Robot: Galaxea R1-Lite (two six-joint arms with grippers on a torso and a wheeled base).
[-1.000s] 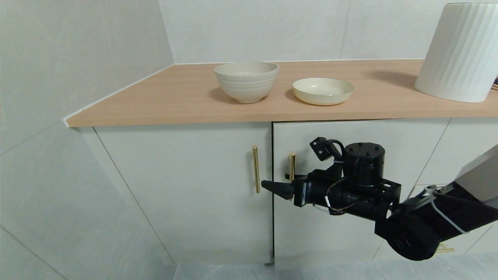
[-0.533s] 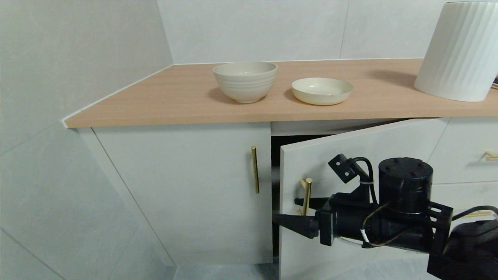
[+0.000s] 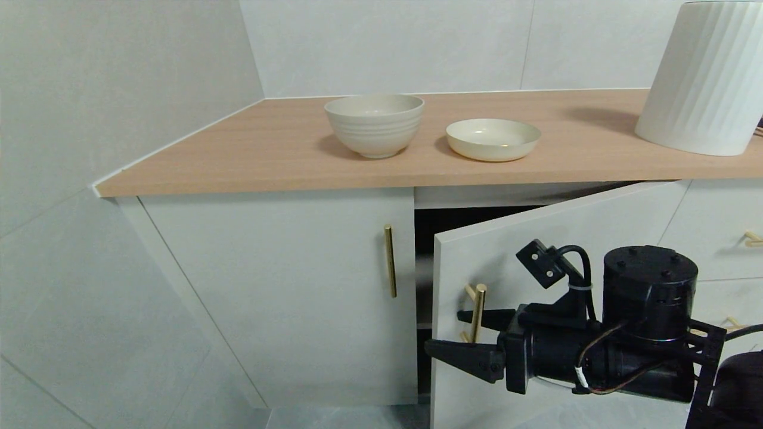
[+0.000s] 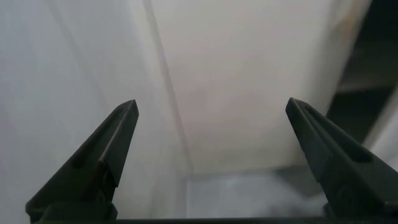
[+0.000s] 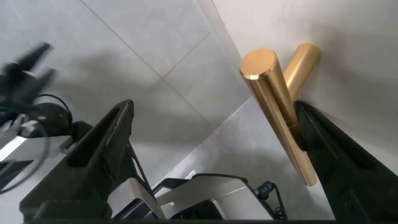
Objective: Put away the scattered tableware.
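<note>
A deep ribbed cream bowl (image 3: 374, 124) and a shallow cream dish (image 3: 493, 138) stand side by side on the wooden counter (image 3: 268, 161). Below them the right cabinet door (image 3: 566, 238) hangs partly open. My right gripper (image 3: 444, 330) is open, its fingers on either side of that door's brass handle (image 3: 477, 313). In the right wrist view the handle (image 5: 280, 109) lies close to one finger of the right gripper (image 5: 214, 109). My left gripper (image 4: 211, 104) is open with nothing in it, facing a pale cabinet panel low down.
A tall white ribbed container (image 3: 703, 77) stands at the counter's right end. The left cabinet door is closed, with its brass handle (image 3: 390, 260) near the gap. Drawers with a brass pull (image 3: 752, 238) lie to the right. A tiled wall bounds the left side.
The right cabinet door has swung from closed to partly open. My right gripper has come back toward me, with the handle between its fingers.
</note>
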